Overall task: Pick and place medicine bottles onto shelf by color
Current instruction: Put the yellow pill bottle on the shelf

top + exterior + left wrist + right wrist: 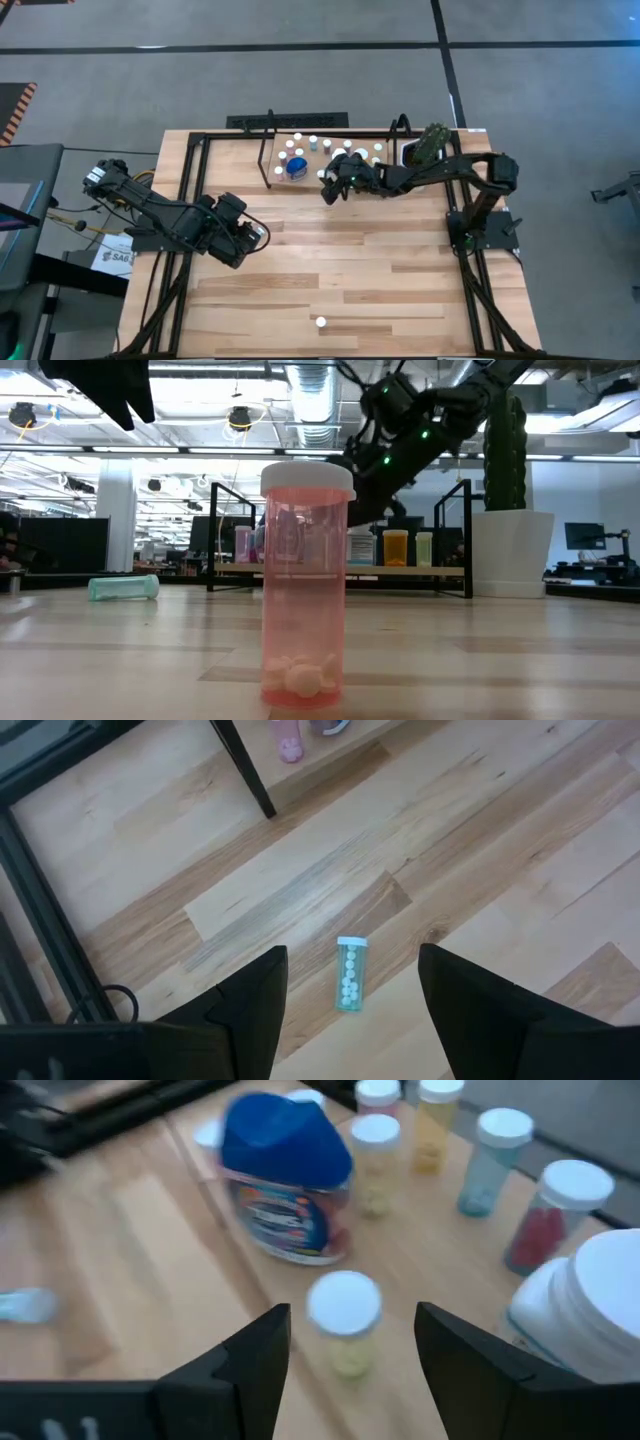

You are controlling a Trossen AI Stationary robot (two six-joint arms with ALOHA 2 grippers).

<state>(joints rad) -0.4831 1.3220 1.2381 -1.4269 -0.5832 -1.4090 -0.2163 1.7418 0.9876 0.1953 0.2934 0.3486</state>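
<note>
The shelf [268, 152] stands at the table's far middle with several medicine bottles on its board, among them a large blue one [285, 1180]. My right gripper [352, 1312] hangs open at the shelf's near edge [328, 192]. A pale yellow white-capped bottle [343, 1305] stands upright on the board between its fingertips, apart from both. My left gripper [352, 955] is open above a teal bottle [349, 976] that lies on its side on the table. A pink bottle [305, 590] stands upright near the table's near edge [321, 322].
A white pot with a green cactus [428, 145] stands at the shelf's right end. Black arm mounts and frame rails run along both sides of the table [185, 180]. Bare wood lies between the two arms and the near edge.
</note>
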